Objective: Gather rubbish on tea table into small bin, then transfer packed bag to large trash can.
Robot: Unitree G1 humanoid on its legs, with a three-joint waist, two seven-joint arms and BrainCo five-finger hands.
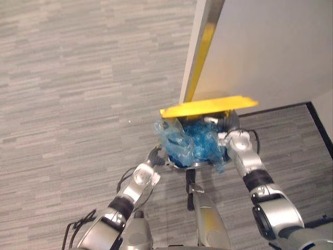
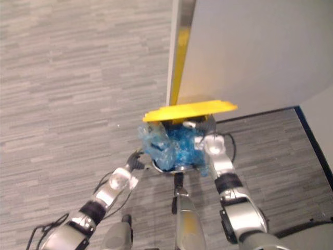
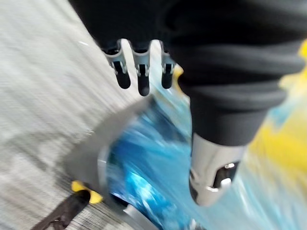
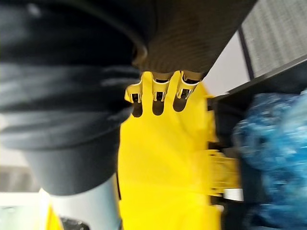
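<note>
1. The bag (image 1: 190,143) is seen as thin blue plastic: translucent, crinkled, glossy where the light is caught.
2. Above it, the lid (image 1: 208,107) is shown as smooth yellow plastic with a soft sheen.
3. The large trash can is given a grey metal rim, smooth and dully shining.
4. The floor (image 1: 78,78) is read as grey carpet in plank-like bands, matt and finely rough.
5. The panel (image 1: 270,52) is seen pale, smooth and matt; its edge strip (image 1: 200,47) is glossy, with yellow reflected in it.
6. The left robot hand (image 3: 225,72) and right robot hand (image 4: 62,86) are wrapped in dark, ribbed, matt covers.
</note>
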